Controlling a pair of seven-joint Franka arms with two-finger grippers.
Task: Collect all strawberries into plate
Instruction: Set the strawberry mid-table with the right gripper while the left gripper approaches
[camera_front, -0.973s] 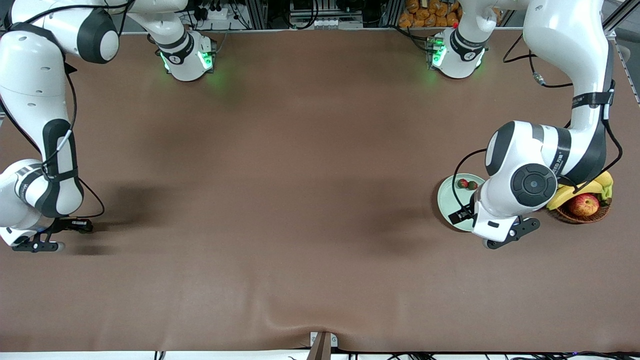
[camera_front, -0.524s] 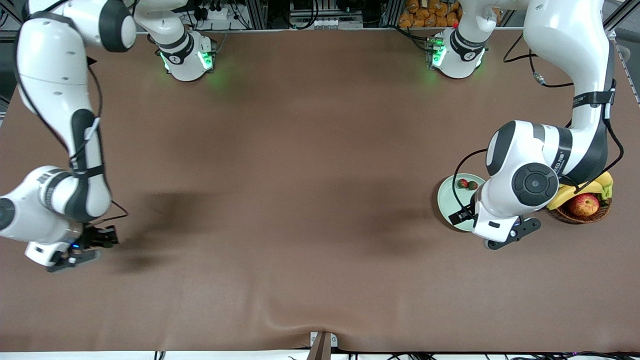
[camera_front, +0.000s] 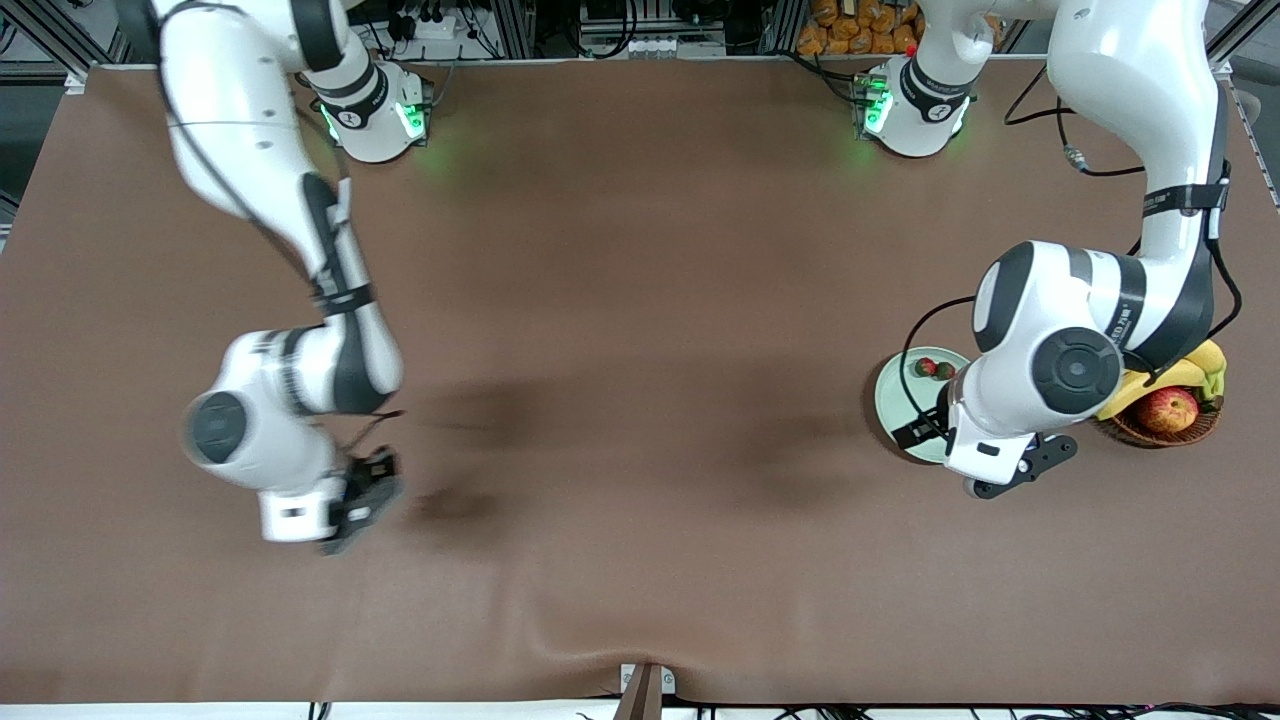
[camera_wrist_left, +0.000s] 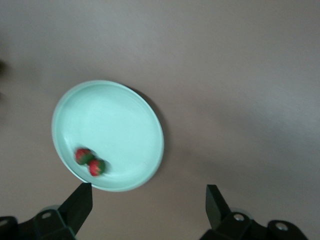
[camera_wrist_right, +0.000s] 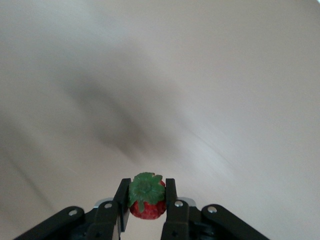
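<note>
Front view: right gripper (camera_front: 355, 505) up over bare table toward the right arm's end; plate (camera_front: 893, 408) with two strawberries (camera_front: 934, 369) beside left gripper (camera_front: 1010, 478).

Left wrist view: fingers (camera_wrist_left: 80, 205) spread wide, empty, waiting above plate (camera_wrist_left: 145, 130).

Right wrist view: fingers (camera_wrist_right: 122, 200) clamped on third strawberry (camera_wrist_right: 147, 196). Best carried level, released low over the plate.

Brown, matte, cloth-like surface (camera_front: 640, 300) spans the whole front view, with a slight wrinkle at its edge nearest the front camera. Directly on it, toward the left arm's end: a round, shallow, pale mint-green plate (camera_front: 893, 400) with raised rim, and beside it a brown wicker basket (camera_front: 1165, 432), closer still to that end. The two white arm bases (camera_front: 375, 115) (camera_front: 915, 110) stand along the edge farthest from the front camera.
</note>
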